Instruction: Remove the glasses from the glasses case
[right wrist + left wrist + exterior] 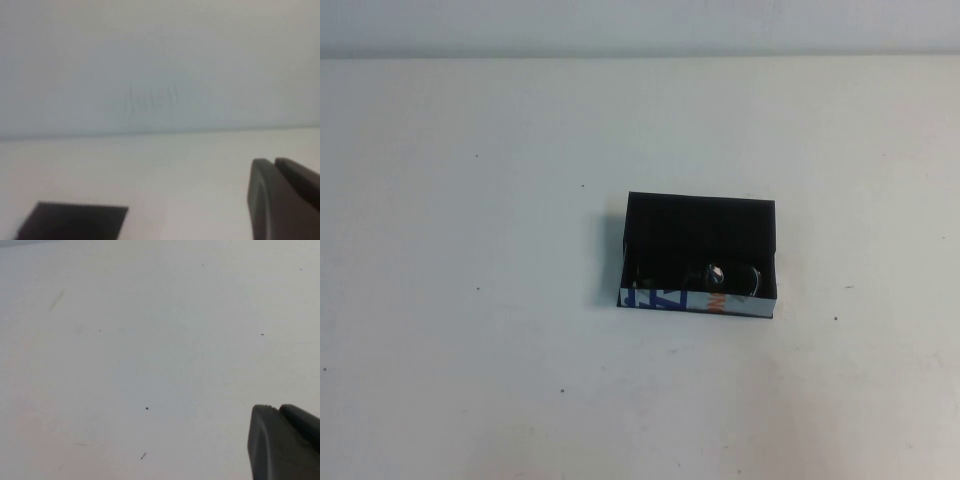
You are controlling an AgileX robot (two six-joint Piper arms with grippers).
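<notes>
The glasses case (698, 250) is a small black box lying open a little right of the table's middle, with its blue, white and orange printed side facing the front. The dark glasses (722, 277) lie inside it along the front wall, one lens catching light. Neither arm shows in the high view. My left gripper (276, 409) is shut and empty over bare table. My right gripper (274, 162) is shut and empty, apart from the case, whose black corner (75, 220) shows in the right wrist view.
The white table (470, 300) carries only small dark specks around the case. A pale wall (640, 25) runs along the table's far edge.
</notes>
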